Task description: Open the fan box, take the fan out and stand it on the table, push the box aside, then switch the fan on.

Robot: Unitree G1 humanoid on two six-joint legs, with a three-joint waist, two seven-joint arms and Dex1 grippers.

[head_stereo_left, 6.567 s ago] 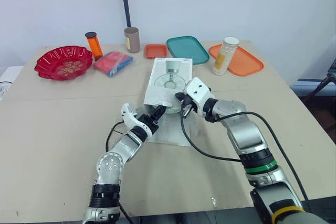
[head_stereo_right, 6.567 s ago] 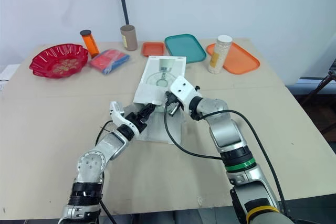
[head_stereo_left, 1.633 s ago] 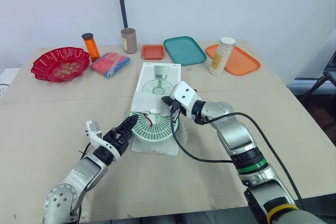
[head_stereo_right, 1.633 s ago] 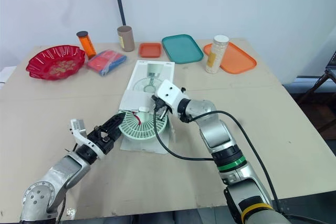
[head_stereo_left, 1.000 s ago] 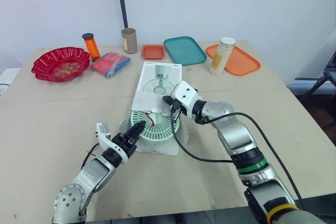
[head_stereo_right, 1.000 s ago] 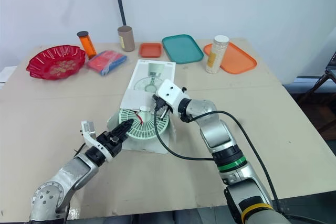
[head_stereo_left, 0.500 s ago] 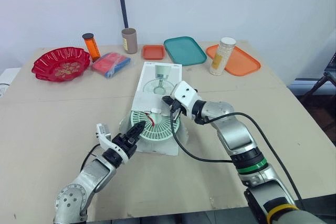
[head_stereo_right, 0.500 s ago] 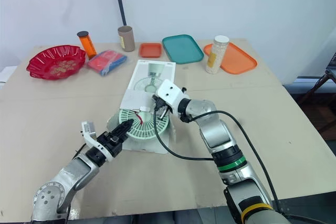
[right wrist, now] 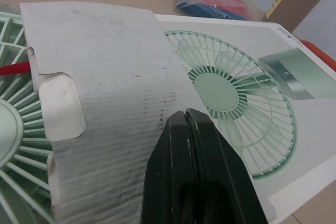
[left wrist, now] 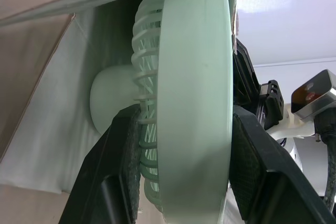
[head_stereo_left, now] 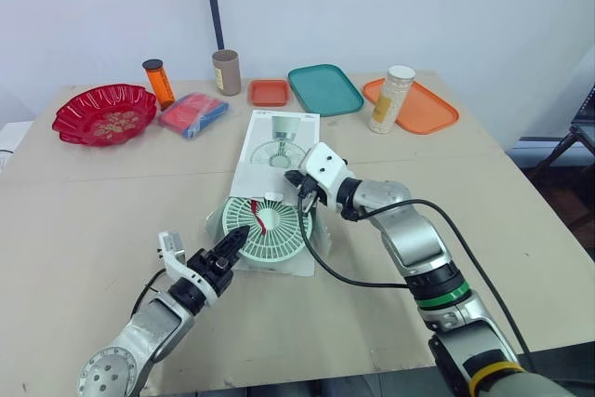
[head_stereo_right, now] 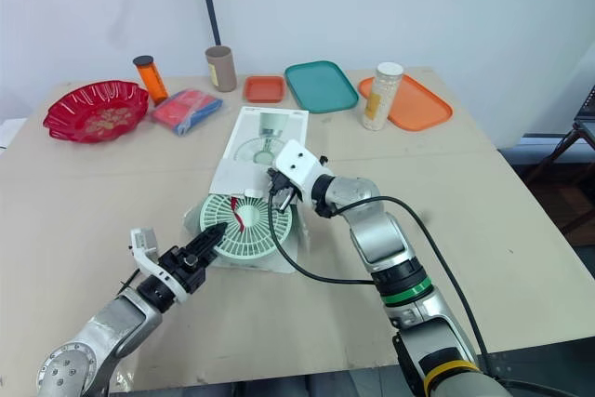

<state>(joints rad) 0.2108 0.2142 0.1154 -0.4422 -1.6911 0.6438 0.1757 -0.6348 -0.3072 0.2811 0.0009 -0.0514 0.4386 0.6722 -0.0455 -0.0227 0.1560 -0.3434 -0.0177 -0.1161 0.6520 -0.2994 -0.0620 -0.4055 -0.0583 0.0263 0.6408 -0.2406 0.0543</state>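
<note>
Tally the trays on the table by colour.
Orange: 2, the small orange tray and the large orange tray
Teal: 1, the teal tray
Total: 3

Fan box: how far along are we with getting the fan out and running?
Done: the box is open at its near end. In hand: the fan lies flat, partly out of the opening; the left hand grips its rim while the right hand, fingers shut, rests on the flap. Left: pull it clear, stand it on the table, push the box aside, switch on.
</note>
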